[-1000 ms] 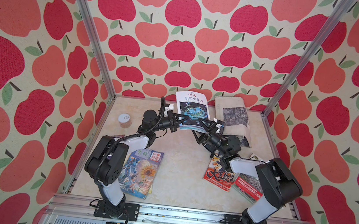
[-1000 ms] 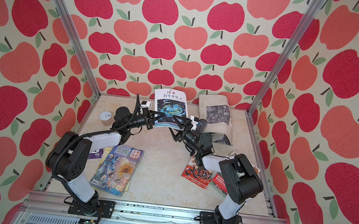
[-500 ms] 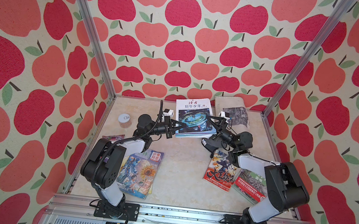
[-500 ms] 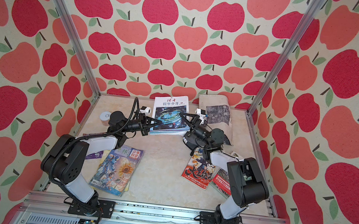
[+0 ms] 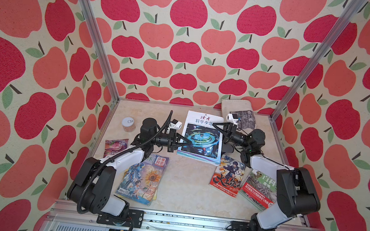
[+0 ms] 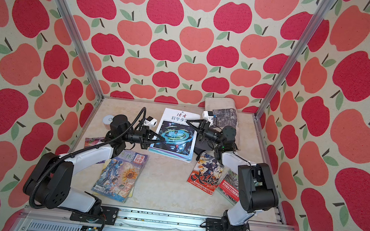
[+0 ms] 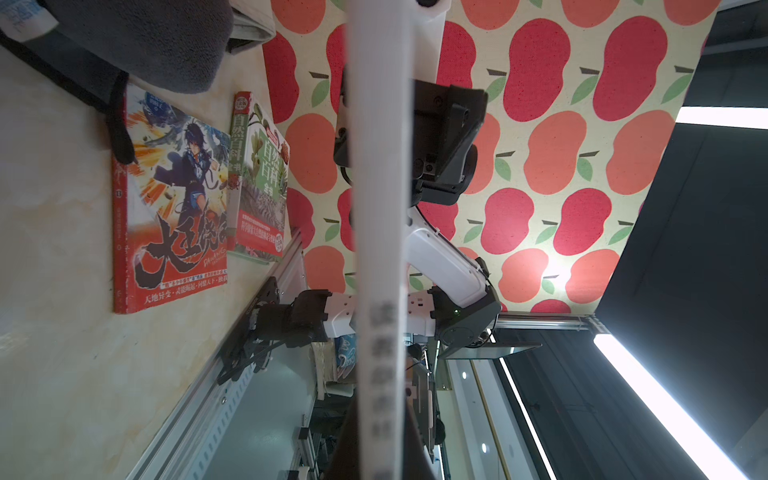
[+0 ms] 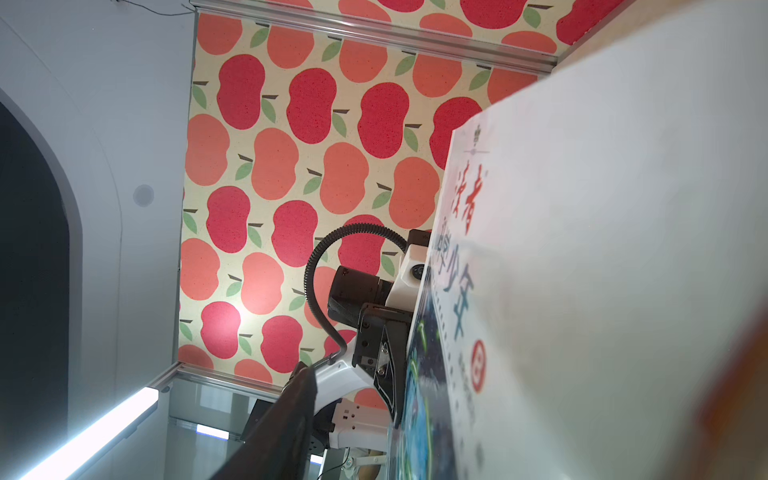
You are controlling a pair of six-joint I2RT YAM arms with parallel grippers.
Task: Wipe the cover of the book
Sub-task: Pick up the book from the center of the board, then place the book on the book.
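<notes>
The book (image 5: 202,138) is mid-table toward the back wall, its left edge pinched by the left gripper (image 5: 190,142), jaws pressed together. The right gripper (image 5: 215,124) sits at its far corner (spread or shut, I cannot tell). I'd hold that pinch steady for the grey cloth (image 7: 158,41).

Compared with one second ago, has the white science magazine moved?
Yes: the white science magazine has shifted away from the back wall, toward the front rail.

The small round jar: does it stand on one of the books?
No, the small round jar stands directly on the bare table.
</notes>
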